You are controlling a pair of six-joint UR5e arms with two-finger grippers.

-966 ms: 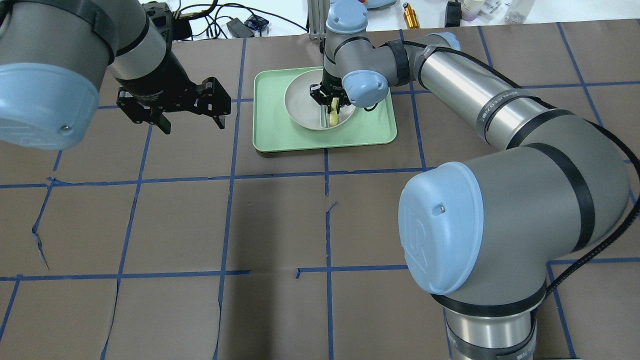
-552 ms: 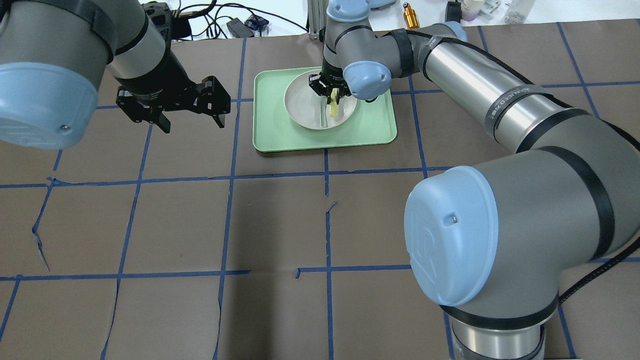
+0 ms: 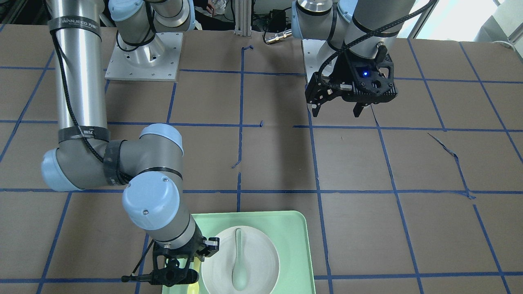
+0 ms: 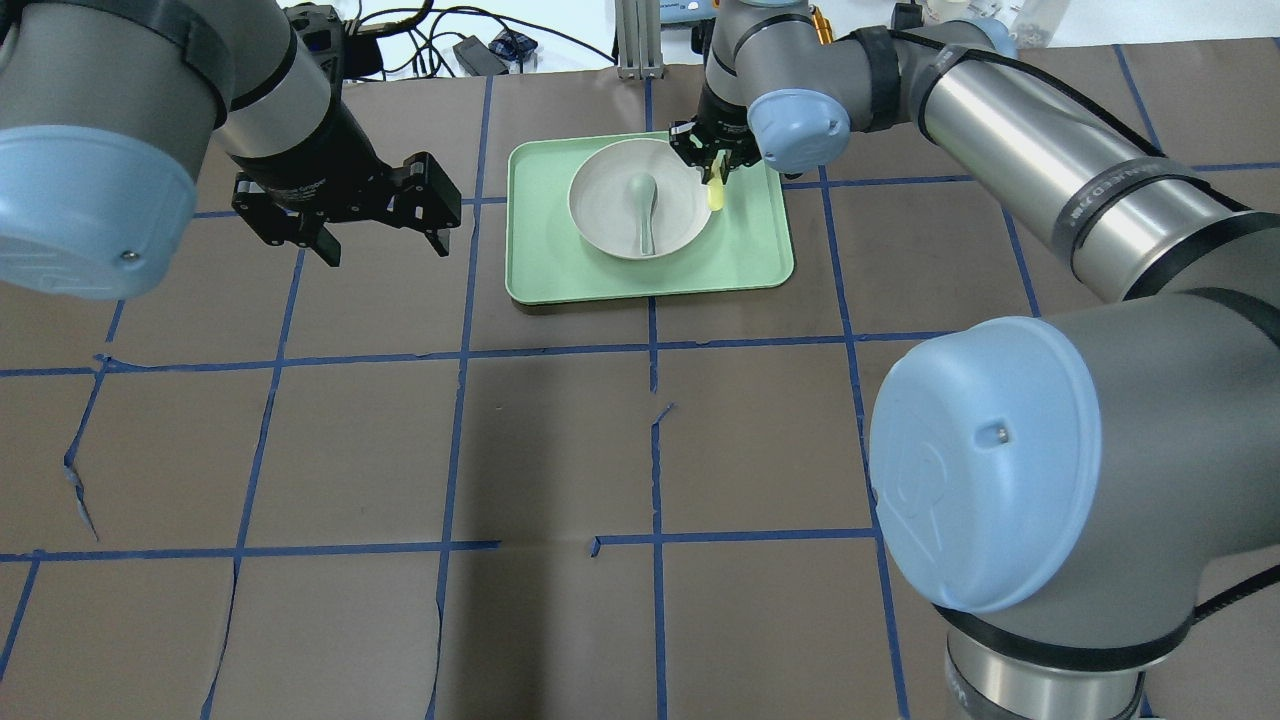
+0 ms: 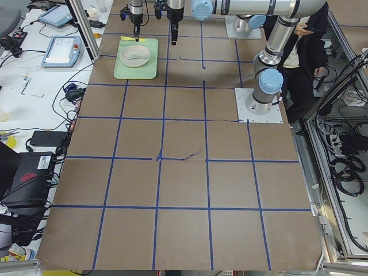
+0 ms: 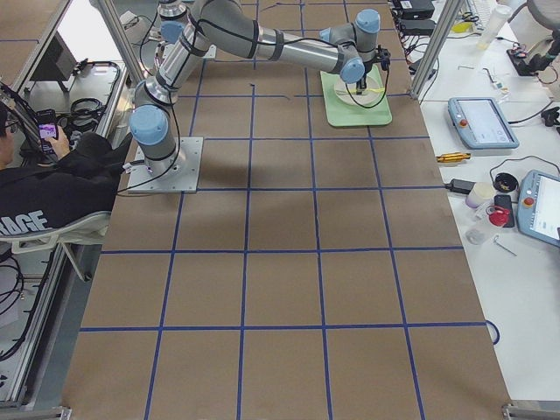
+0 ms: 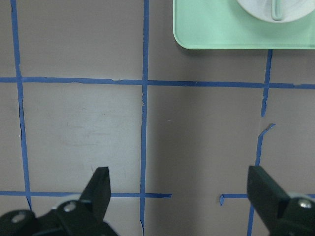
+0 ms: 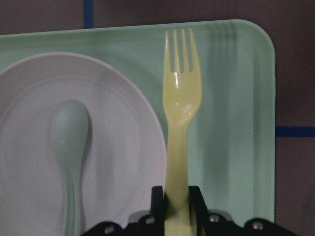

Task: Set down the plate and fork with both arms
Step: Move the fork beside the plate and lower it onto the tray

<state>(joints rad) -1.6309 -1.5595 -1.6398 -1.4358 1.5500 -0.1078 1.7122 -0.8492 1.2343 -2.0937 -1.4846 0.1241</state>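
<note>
Right wrist-mounted: right jaws clamp slim glossy yellow fork (image 8: pixel 182 123); left jaws spread.

A brown worktop (image 4: pixel 350 450) is gridded with blue tape (image 4: pixel 460 350), torn in places. A white bench runs along one long side; in the left view it holds a pendant (image 5: pixel 60 50). A person (image 6: pixel 52 201) in black sits beside the frame.

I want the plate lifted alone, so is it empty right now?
Not empty: the pale green spoon lies flat inside the plate.
</note>
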